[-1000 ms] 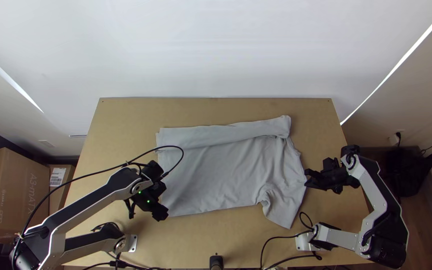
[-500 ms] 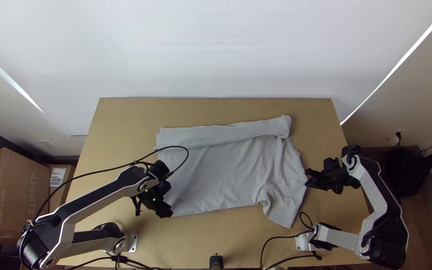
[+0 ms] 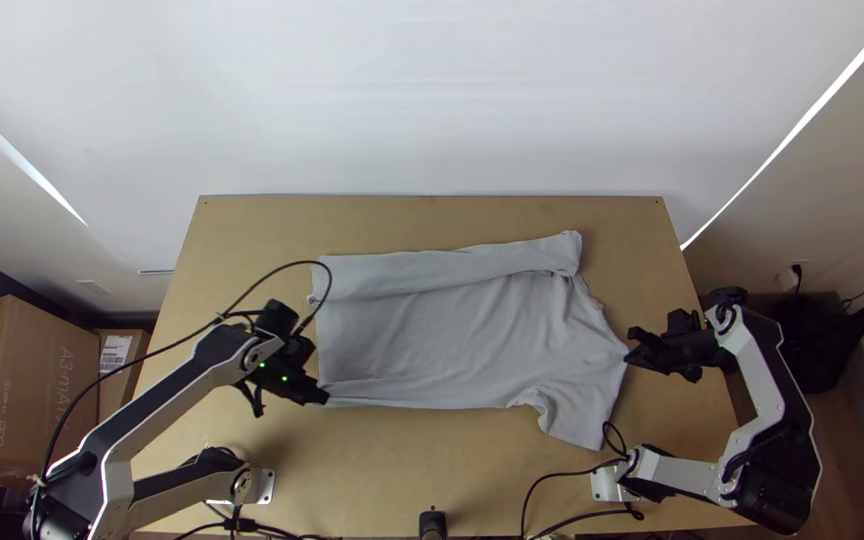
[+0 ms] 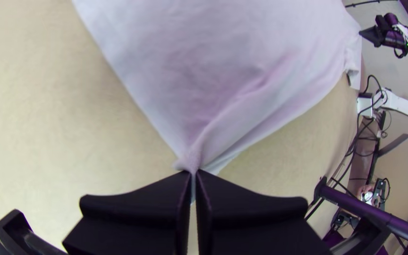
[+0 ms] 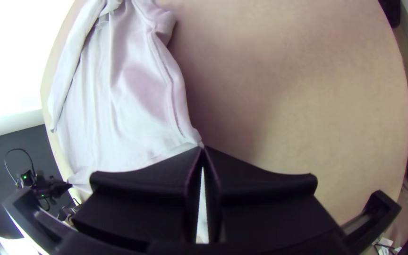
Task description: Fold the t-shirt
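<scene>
The grey t-shirt (image 3: 432, 335) lies across the middle of the table, its far edge folded over in a long strip and a sleeve at its near right. My left gripper (image 3: 324, 398) is at the shirt's near left corner; in the left wrist view that gripper (image 4: 193, 177) is shut on the gathered corner of the shirt (image 4: 213, 56). At the shirt's right side stands my right gripper (image 3: 629, 347). In the right wrist view the same gripper (image 5: 203, 151) is shut on the edge of the shirt (image 5: 119, 94), near a seam.
Wooden table (image 3: 432, 465) shows around the shirt, widest along its near side. Cables (image 3: 552, 480) run by the right arm's base. Cardboard boxes (image 3: 37, 370) stand beyond the table's left edge.
Since half a second ago my left gripper has moved left and slightly up the picture, and my right gripper slightly right. The shirt's near edge shifted up the picture and its right side stretched outward.
</scene>
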